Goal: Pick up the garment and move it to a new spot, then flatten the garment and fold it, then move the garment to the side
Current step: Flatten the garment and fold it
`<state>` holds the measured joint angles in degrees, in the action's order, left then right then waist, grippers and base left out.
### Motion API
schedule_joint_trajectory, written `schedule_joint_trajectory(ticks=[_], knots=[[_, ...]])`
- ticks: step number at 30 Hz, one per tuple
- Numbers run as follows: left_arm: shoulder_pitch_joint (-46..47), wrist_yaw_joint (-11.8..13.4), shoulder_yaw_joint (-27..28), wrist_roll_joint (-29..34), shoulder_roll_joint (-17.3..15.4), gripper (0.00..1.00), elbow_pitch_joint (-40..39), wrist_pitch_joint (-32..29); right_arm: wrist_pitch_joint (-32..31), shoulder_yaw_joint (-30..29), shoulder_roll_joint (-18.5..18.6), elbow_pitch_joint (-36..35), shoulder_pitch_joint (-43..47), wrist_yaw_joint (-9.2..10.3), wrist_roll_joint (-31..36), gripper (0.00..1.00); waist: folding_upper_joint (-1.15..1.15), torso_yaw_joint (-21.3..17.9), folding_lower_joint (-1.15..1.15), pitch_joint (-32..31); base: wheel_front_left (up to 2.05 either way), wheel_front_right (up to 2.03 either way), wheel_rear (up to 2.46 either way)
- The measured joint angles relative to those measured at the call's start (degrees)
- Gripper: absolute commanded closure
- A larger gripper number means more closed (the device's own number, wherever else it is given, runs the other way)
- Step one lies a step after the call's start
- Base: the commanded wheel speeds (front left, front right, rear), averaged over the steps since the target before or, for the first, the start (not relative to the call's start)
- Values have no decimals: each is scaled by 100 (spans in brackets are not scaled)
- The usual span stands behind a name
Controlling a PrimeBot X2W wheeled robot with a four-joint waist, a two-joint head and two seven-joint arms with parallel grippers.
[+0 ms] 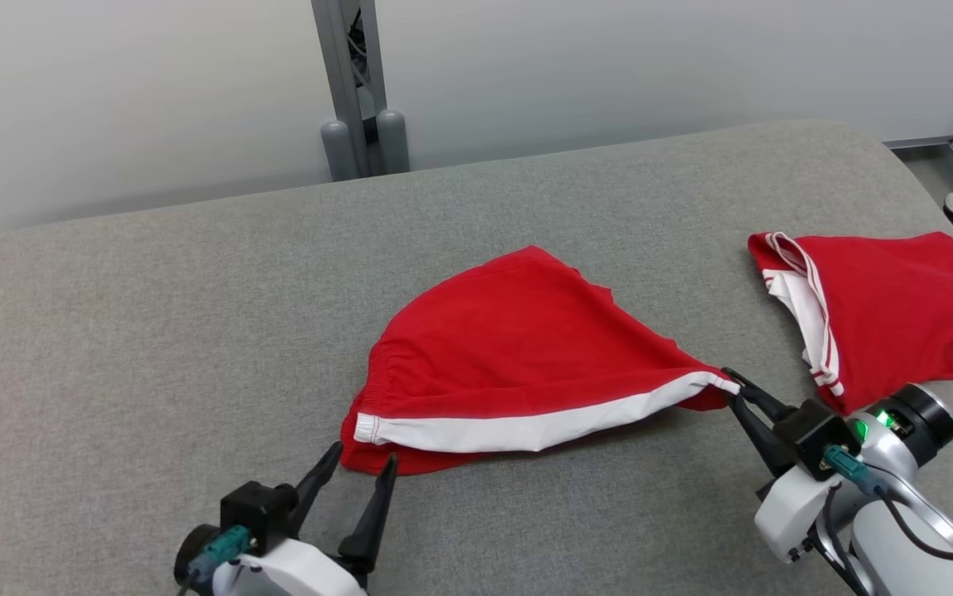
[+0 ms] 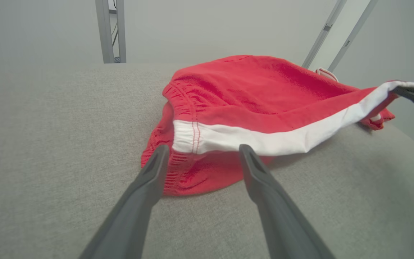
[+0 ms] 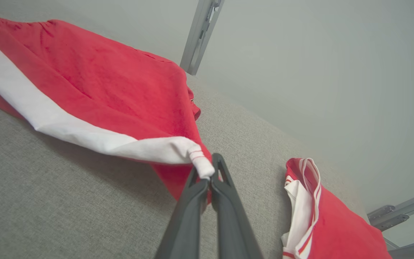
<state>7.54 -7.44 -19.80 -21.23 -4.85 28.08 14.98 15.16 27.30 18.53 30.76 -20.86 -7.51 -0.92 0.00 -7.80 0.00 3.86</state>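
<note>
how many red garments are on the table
2. The middle garment has a corner pinched by the right gripper; the other garment lies by the right edge of the table. Nothing seems to hide more.

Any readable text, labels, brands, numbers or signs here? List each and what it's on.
None readable.
On the shorts: plain white stripe, no print or tag visible.
On the second garment: white trim, no lettering.
The green light: just a lamp, no text.
</note>
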Motion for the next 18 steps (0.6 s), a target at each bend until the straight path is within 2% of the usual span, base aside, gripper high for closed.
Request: schedule_joint_trajectory(ticks=[4, 18], knots=[[349, 0, -444, -412, -371, 0, 303, -1, 0, 29, -19, 1, -41, 0, -13, 100, 0, -22, 0, 61, 0, 0, 0], [1162, 0, -1831, -1826, -925, 0, 635, 0, 0, 151, -49, 38, -157, 0, -75, 100, 0, -125, 0, 246, 0, 0, 0]])
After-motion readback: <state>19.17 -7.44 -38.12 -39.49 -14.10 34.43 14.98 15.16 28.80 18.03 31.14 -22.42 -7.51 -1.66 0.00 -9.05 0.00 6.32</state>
